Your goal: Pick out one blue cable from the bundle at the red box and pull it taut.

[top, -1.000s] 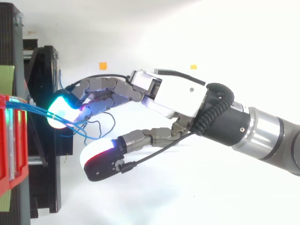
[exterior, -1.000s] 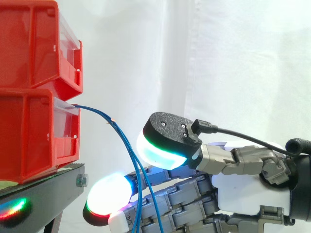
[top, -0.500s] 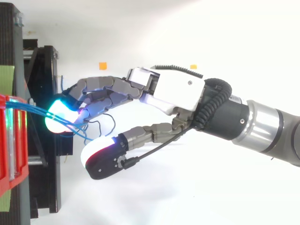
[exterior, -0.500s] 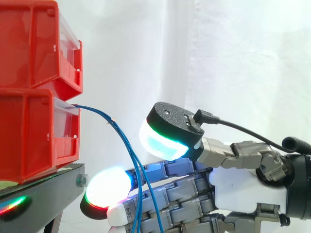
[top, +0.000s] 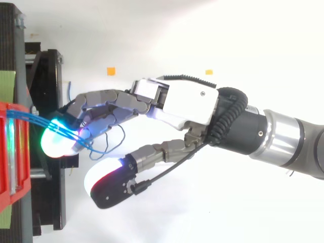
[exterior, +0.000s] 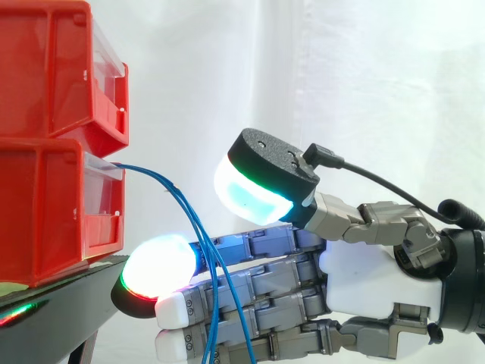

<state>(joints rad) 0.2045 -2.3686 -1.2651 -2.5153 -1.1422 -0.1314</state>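
Observation:
Several thin blue cables [exterior: 191, 216] leave the lower red bin [exterior: 45, 205] and hang down in front of the black stand [exterior: 72, 299]. My hand [exterior: 371, 280] reaches in from the right with its fingers straight and pointing at the bin. The cables drape across the fingers just behind the glowing fingertips [exterior: 155, 265]. The thumb's cyan pad [exterior: 254, 197] stands apart above and to the right of the cables, touching none of them. In the top view the cables [top: 30, 119] run from the red bin [top: 12, 152] over the fingertips [top: 55, 142], and the hand [top: 187, 101] is open.
A second red bin [exterior: 53, 68] sits stacked on the lower one. The black stand [top: 50, 202] lies along the left side of the top view. Two small orange markers [top: 111, 71] lie on the white floor behind the hand. A white curtain hangs behind.
My hand has risen and moved left towards the bins. Its fingertips now lie nearer the stand under the cables, and the thumb has lifted with it.

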